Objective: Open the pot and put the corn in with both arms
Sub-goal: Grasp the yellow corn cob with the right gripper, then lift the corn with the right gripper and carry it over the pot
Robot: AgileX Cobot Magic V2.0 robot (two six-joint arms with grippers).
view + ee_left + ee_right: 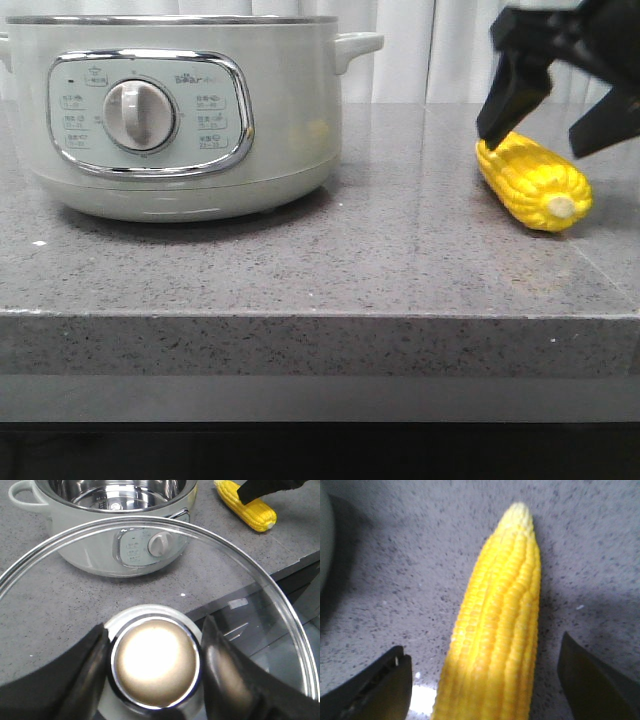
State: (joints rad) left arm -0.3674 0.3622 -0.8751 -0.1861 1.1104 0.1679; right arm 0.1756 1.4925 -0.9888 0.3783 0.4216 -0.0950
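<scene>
The pale grey-green pot [180, 110] stands at the left of the counter. In the left wrist view the pot [120, 530] is open and its steel inside shows. My left gripper [155, 635] is shut on the round metal knob [155, 662] of the glass lid [260, 595] and holds the lid in the air, in front of the pot. The left gripper is out of the front view. The yellow corn [535, 185] lies on the counter at the right. My right gripper [537, 142] is open just above it, a finger on each side. The corn [500, 620] lies between the open fingers [375, 690].
The grey speckled counter [380, 260] has its front edge close to the camera. The corn [247, 505] and a right finger [265, 487] show in the left wrist view, to the right of the pot. A white curtain hangs behind.
</scene>
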